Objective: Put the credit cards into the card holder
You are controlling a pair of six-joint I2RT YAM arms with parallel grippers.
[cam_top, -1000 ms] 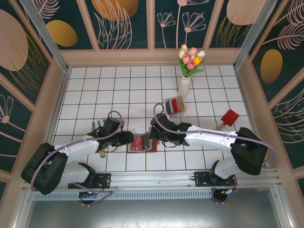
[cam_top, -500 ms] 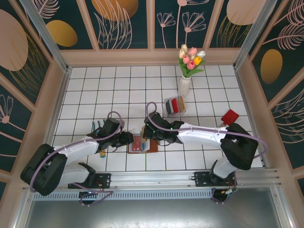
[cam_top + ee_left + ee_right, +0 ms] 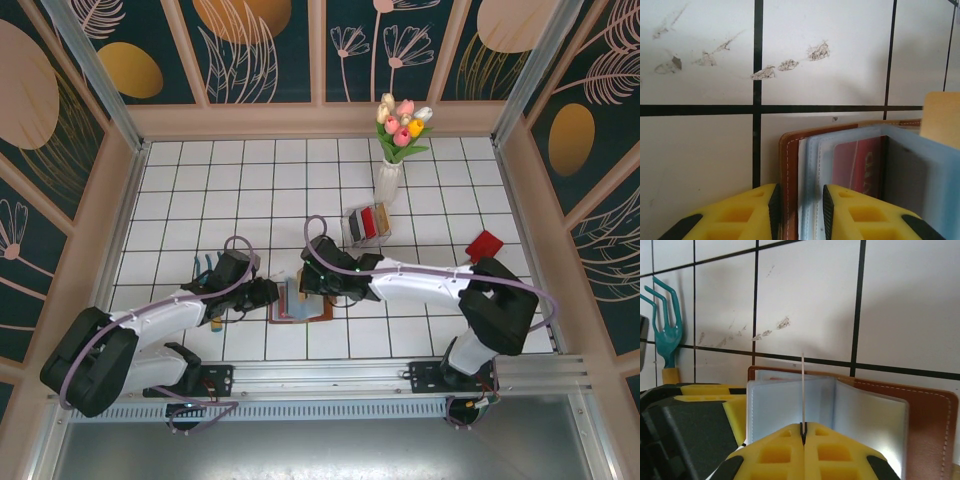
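My right hand (image 3: 803,432) is pressing its two fingers together on one thin card (image 3: 802,390). The card is standing straight up, pointing at 12 o'clock, with its edge toward me. My left hand (image 3: 799,197) is part open around the left cover of the brown wallet (image 3: 789,165), with some clear pockets between its fingers too. The wallet is lying open on the white table (image 3: 250,200), straight ahead of me at 12 o'clock, between my two hands. One red card (image 3: 855,160) is sitting in a pocket already.

I think the job now is sliding my card into an open pocket. I cannot tell if its tip is inside yet. To do it well, I should be holding the left side down, lining the card up with the pocket's mouth, and pushing slowly so nothing is bending.

Farther off at 1 o'clock, more cards are waiting in a clear box (image 3: 368,224).
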